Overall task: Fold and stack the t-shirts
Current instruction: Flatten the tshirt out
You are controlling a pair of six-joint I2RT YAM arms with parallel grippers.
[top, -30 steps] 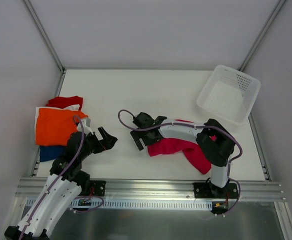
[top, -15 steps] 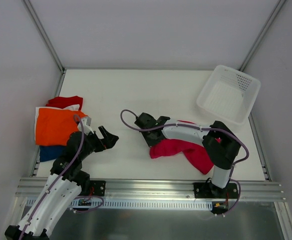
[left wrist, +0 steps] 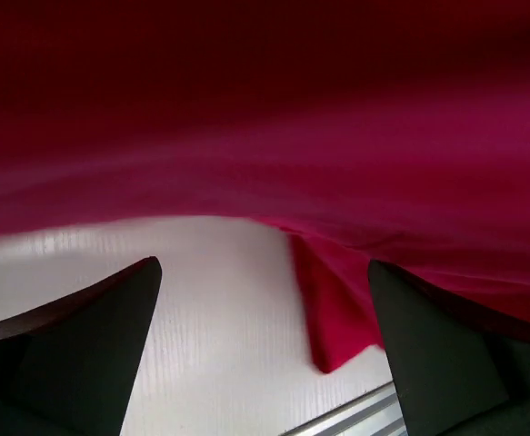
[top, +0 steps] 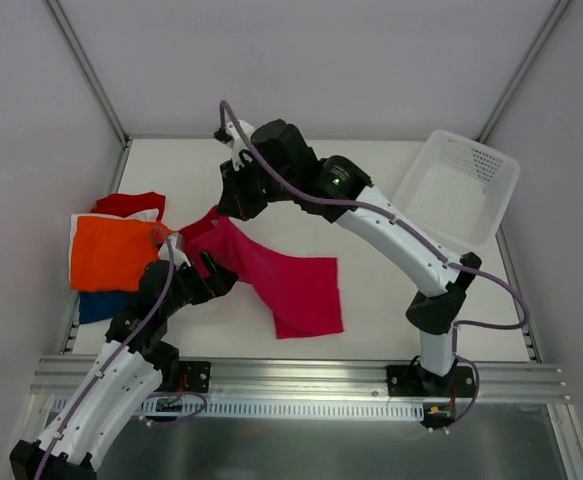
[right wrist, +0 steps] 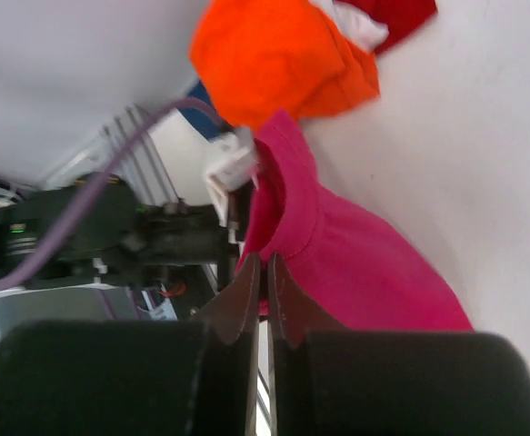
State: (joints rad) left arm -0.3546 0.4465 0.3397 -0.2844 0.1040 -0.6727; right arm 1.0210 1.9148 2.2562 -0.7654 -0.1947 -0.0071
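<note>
My right gripper (top: 229, 203) (right wrist: 265, 263) is shut on the magenta-pink t-shirt (top: 293, 287) (right wrist: 374, 272), pinching it at the collar. It holds that end raised at the left of the middle. The cloth slopes down to the right, and its lower end lies on the table. My left gripper (top: 212, 274) (left wrist: 263, 269) stands open just under the hanging shirt (left wrist: 337, 136), nothing between its fingers. At the left edge lies a pile with the orange t-shirt (top: 111, 250) (right wrist: 283, 54) on top. Red (top: 131, 203), white (top: 153, 215) and dark blue (top: 99, 305) ones show around it.
A white perforated basket (top: 456, 190) stands at the back right corner. The white table (top: 301, 180) is walled at the back and at both sides. A metal rail (top: 301, 375) with the arm bases runs along the near edge.
The right gripper shut on the magenta shirt, then swung up and far left with it. The crumpled shirt now hangs spread out over the left gripper, which has hardly moved.
</note>
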